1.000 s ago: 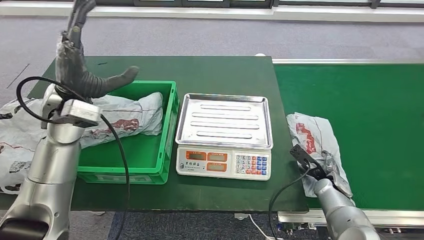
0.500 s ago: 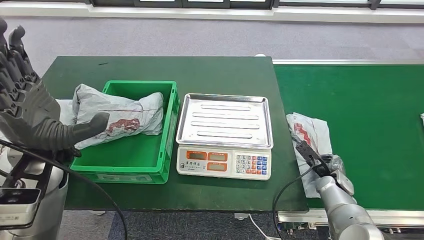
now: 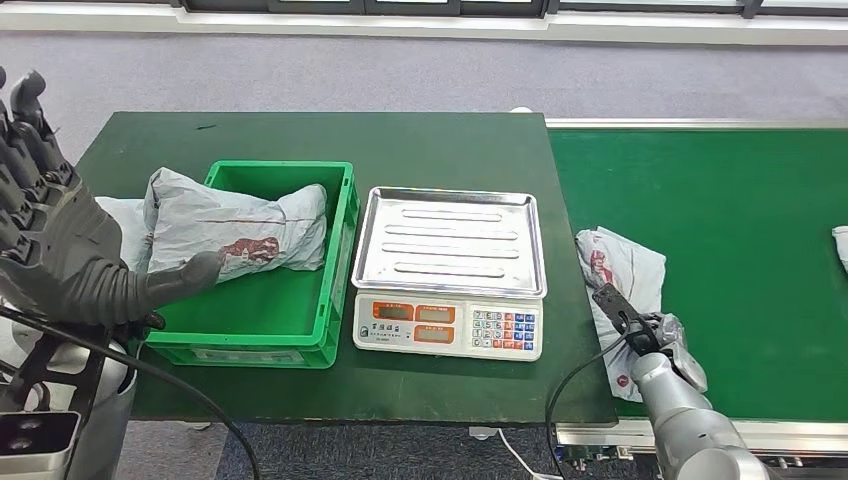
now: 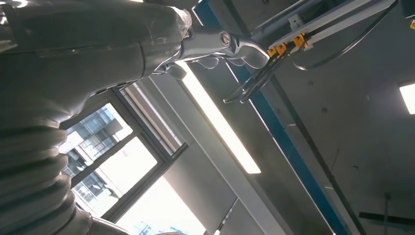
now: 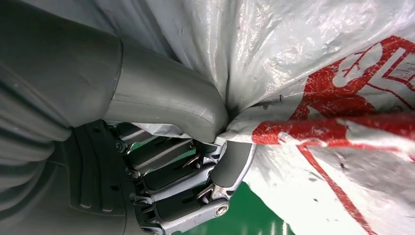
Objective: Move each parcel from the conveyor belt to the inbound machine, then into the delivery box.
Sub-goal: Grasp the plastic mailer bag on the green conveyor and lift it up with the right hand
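Observation:
A grey-white parcel (image 3: 625,268) with red print lies on the green conveyor belt (image 3: 740,200) near its front left corner. My right hand (image 3: 668,338) grips its near end; in the right wrist view the thumb (image 5: 166,103) and fingers (image 5: 195,181) pinch a fold of the parcel (image 5: 318,58). A second parcel (image 3: 235,230) lies in the green delivery box (image 3: 335,290), its left end hanging over the rim. My left hand (image 3: 60,250) is raised close to the camera beside the box, fingers spread, holding nothing; the left wrist view has this hand (image 4: 73,54) against the ceiling.
The scale (image 3: 450,240) with a bare steel tray stands between the box and the belt on the green table (image 3: 420,140). The edge of another parcel (image 3: 841,245) shows at the belt's far right. A cable loops to the left of my right forearm.
My left hand has drawn back from over the box towards the camera, leaving the parcel in the box. Another parcel's edge has come in at the belt's far right.

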